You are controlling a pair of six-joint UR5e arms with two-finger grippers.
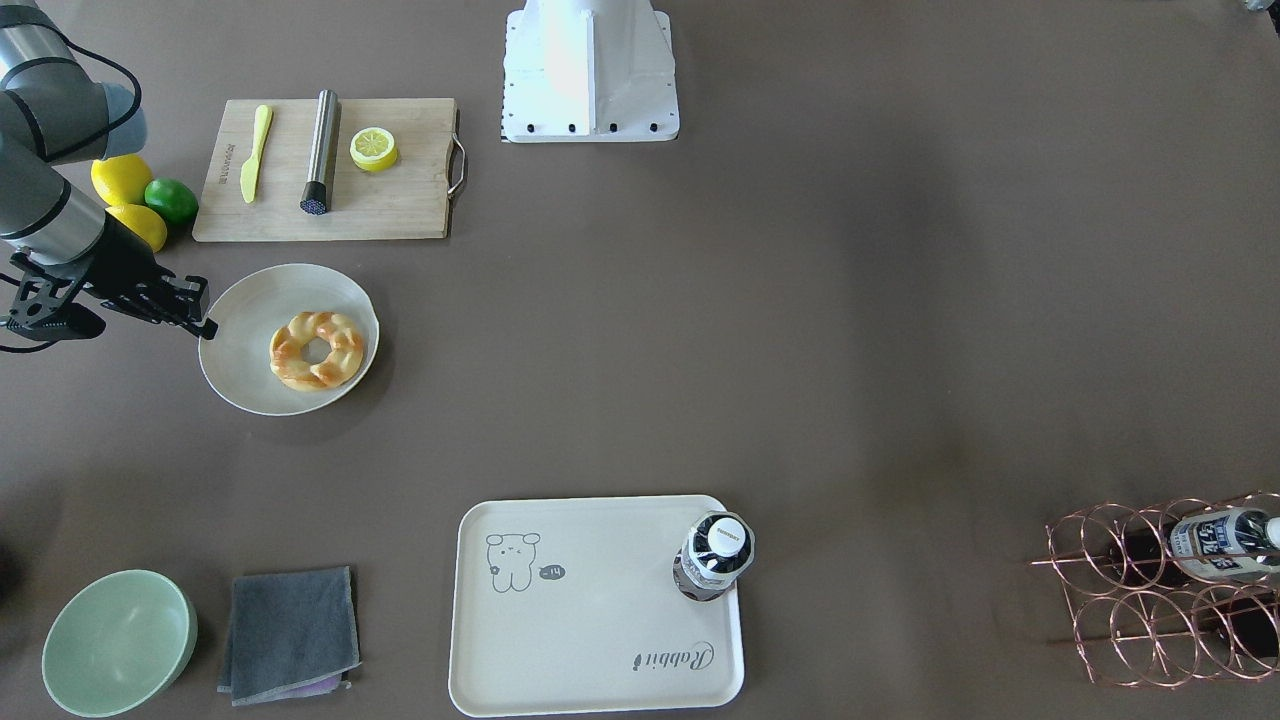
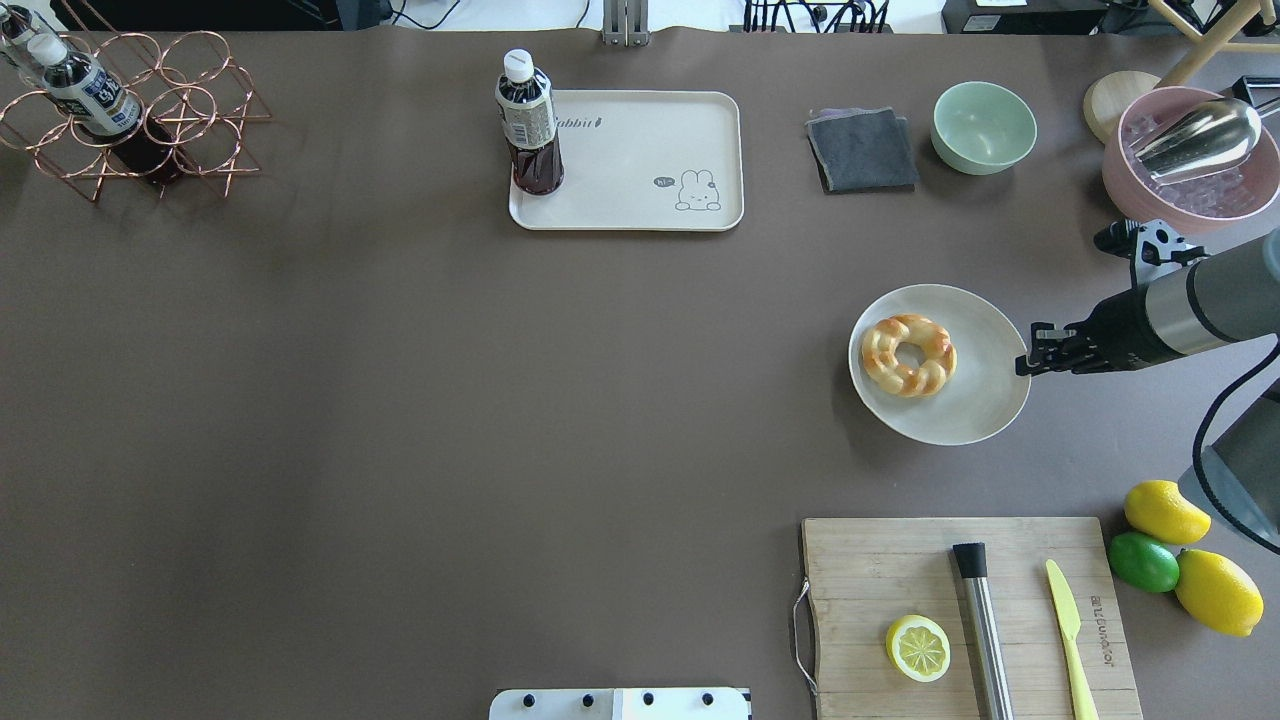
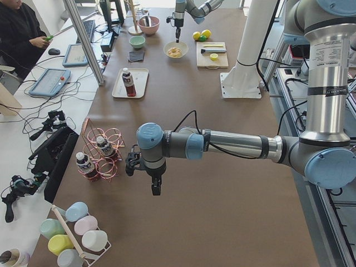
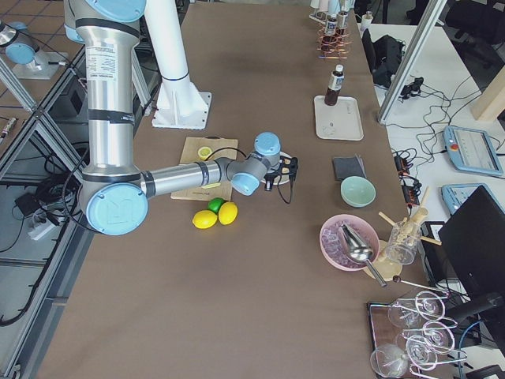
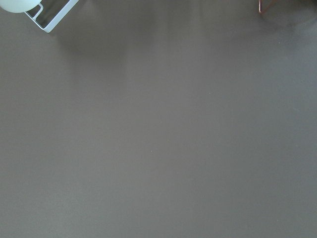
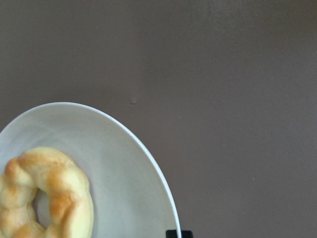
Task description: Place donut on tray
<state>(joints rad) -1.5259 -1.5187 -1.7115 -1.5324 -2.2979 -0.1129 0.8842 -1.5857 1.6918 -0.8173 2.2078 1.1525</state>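
Observation:
The golden twisted donut [image 1: 318, 350] [image 2: 908, 355] [image 6: 44, 198] lies on a round off-white plate [image 1: 250, 310] [image 2: 985, 400]. My right gripper [image 1: 203, 322] [image 2: 1024, 364] grips the plate's rim on the arm's side, a hand's width from the donut. It is closed on the rim, holding the plate; two dark tips show in its wrist view, one on each side of the rim. The cream tray [image 1: 600, 620] [image 2: 640, 160] with the bear drawing lies across the table. A dark drink bottle [image 1: 715, 555] [image 2: 528, 125] stands on one corner of it. My left gripper [image 3: 156, 189] hangs over bare table near the wire rack; I cannot tell if it is open.
A wooden cutting board [image 2: 880, 570] holds a lemon half [image 2: 918, 647], a metal cylinder [image 2: 982, 625] and a yellow knife [image 2: 1068, 625]. Lemons and a lime [image 2: 1143, 561] lie beside it. A green bowl [image 2: 984, 126], grey cloth [image 2: 862, 148], pink bowl [image 2: 1190, 165] and copper rack [image 2: 130, 120] stand around.

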